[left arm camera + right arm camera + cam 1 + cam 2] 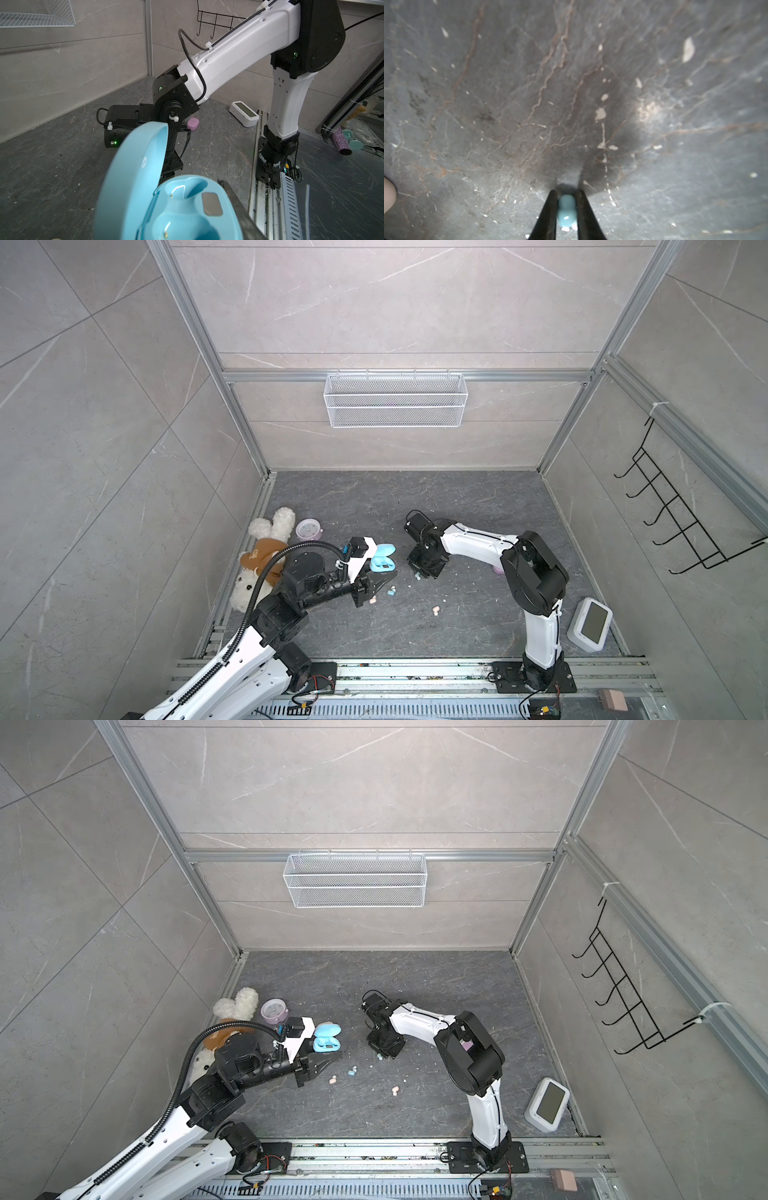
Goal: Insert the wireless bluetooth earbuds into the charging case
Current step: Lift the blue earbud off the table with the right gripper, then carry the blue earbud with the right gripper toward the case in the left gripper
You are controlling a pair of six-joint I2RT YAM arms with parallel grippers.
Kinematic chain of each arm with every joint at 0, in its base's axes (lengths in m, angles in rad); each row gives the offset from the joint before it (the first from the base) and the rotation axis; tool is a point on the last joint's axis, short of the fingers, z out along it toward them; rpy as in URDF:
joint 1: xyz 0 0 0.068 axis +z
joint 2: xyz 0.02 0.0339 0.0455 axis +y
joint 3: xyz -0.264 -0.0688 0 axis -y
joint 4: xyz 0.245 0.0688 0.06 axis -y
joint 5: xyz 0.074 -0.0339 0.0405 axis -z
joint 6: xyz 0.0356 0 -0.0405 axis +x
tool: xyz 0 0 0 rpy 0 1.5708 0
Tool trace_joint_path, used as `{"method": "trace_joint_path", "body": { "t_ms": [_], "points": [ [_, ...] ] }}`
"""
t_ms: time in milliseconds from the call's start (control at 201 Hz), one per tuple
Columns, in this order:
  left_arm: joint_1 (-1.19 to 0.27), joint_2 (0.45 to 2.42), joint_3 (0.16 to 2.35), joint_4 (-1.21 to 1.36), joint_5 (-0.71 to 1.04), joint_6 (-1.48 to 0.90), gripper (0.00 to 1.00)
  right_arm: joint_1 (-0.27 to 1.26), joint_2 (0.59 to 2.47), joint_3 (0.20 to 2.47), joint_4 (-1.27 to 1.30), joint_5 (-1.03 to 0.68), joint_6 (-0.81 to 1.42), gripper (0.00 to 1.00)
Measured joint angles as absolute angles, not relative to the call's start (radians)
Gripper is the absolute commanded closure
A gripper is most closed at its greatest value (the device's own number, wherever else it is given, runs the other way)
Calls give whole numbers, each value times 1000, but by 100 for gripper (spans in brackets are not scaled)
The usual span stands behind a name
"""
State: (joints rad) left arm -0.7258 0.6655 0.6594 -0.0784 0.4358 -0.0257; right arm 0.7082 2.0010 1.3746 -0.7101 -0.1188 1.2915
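Observation:
My left gripper (376, 570) is shut on the light blue charging case (383, 556), which stands with its lid open. In the left wrist view both sockets of the case (187, 209) are bare, and one black finger (239, 209) lies along its side. My right gripper (567, 191) points down at the floor, shut on a light blue earbud (566, 209). Loose earbuds lie on the floor between the arms: a blue one (391, 592), a pink one (373, 600) and a peach one (435, 610).
A plush rabbit (266, 556) and a lilac alarm clock (308, 529) sit at the left wall. A lilac case (193, 124) lies behind the right arm. A white digital clock (590, 624) stands at front right. White specks dot the floor.

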Motion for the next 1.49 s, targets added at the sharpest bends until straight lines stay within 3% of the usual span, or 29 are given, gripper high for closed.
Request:
{"method": "trace_joint_path", "body": {
  "t_ms": [587,941,1493],
  "points": [
    [-726,738,660,-47,447,-27,73,658,1906,1285,-702,-123,1247,83],
    [-726,902,698,76,476,-51,73,622,1648,1196,-649,-124,1200,83],
    [-726,1171,840,295,582,-101,73,512,1260,1282,-693,-177,998,83]
  ]
}}
